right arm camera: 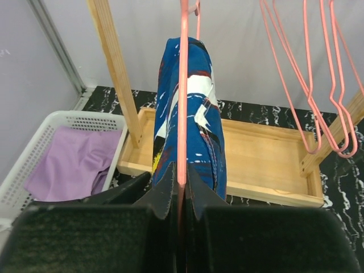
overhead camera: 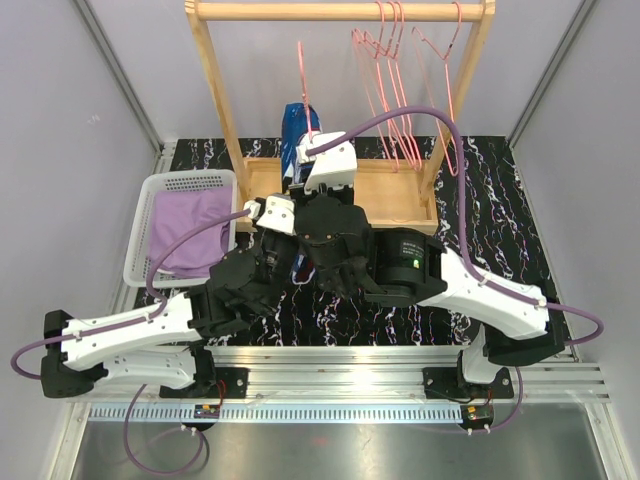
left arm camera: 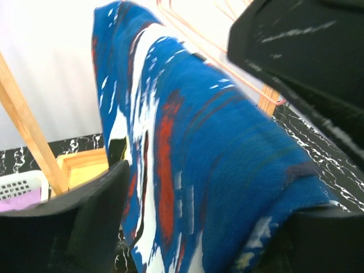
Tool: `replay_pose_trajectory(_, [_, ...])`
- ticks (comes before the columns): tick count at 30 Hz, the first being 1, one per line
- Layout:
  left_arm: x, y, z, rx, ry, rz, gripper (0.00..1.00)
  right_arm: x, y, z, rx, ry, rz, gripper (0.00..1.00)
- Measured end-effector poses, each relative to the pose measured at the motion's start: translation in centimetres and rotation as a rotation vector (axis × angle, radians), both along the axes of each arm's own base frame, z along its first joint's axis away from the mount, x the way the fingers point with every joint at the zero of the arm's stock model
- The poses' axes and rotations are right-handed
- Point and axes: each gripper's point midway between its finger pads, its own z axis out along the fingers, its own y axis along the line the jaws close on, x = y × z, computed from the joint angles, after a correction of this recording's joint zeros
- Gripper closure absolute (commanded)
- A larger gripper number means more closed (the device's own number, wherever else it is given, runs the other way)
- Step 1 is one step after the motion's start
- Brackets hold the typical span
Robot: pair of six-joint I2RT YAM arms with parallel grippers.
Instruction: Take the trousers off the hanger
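The dark blue trousers (overhead camera: 296, 125) with white, red and yellow splashes hang over a pink wire hanger (overhead camera: 303, 70), held up off the bar of the wooden rack. My right gripper (right arm camera: 181, 187) is shut on the hanger's wire (right arm camera: 183, 85), just below and in front of the blue cloth (right arm camera: 190, 108); it also shows from above (overhead camera: 308, 150). My left gripper (left arm camera: 205, 227) is open, its fingers (left arm camera: 85, 216) on either side of the hanging blue trousers (left arm camera: 216, 159). The lilac trousers (overhead camera: 185, 235) lie in the white basket (overhead camera: 190, 180).
The wooden rack (overhead camera: 340, 10) has a tray base (overhead camera: 390, 195) and posts (right arm camera: 116, 68). Several empty pink hangers (overhead camera: 395, 90) hang to the right. The basket (right arm camera: 57, 119) stands left of the rack. Grey walls close in on both sides.
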Motion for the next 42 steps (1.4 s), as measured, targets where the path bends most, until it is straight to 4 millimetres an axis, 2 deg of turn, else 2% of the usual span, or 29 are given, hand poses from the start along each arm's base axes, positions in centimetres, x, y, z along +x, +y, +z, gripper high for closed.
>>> replay_pose_trajectory(2, [0.0, -0.2, 0.3, 0.001, -0.01, -0.006, 0.55, -0.1, 0.1, 0.2, 0.022, 0.007, 0.013, 1.0])
replay_pose_trajectory(5, [0.0, -0.4, 0.5, 0.002, -0.019, -0.016, 0.61, -0.2, 0.2, 0.2, 0.04, 0.014, 0.021, 1.0])
replay_pose_trajectory(10, [-0.1, -0.6, 0.9, -0.004, -0.032, -0.032, 0.8, -0.3, 0.2, 0.2, 0.08, 0.028, 0.035, 1.0])
replay_pose_trajectory(12, [-0.2, -0.8, 1.0, -0.009, -0.037, -0.041, 0.99, -0.3, 0.2, -0.1, 0.087, 0.035, 0.042, 1.0])
replay_pose_trajectory(16, [-0.3, -0.7, 1.1, -0.012, -0.041, -0.051, 1.0, -0.3, 0.0, -1.1, 0.102, 0.06, 0.056, 1.0])
replay_pose_trajectory(22, [-0.5, 0.1, 0.8, -0.002, -0.031, -0.049, 1.0, 0.2, -0.8, -4.5, 0.14, 0.129, 0.064, 1.0])
replay_pose_trajectory(29, [-0.5, 1.0, 0.3, 0.022, -0.014, -0.021, 1.0, 0.4, -1.7, -7.0, 0.248, 0.184, 0.05, 1.0])
replay_pose_trajectory(35, [-0.3, 1.8, -0.2, 0.063, 0.001, 0.014, 1.0, 0.4, -2.0, -10.2, 0.338, 0.224, 0.048, 1.0])
replay_pose_trajectory(37, [-0.3, 1.9, -0.2, 0.067, 0.002, 0.016, 1.0, 0.4, -2.0, -10.5, 0.362, 0.228, 0.048, 1.0])
replay_pose_trajectory(42, [-0.4, 2.1, 0.3, 0.061, -0.004, 0.012, 1.0, 0.4, -1.6, -9.5, 0.405, 0.221, 0.069, 1.0])
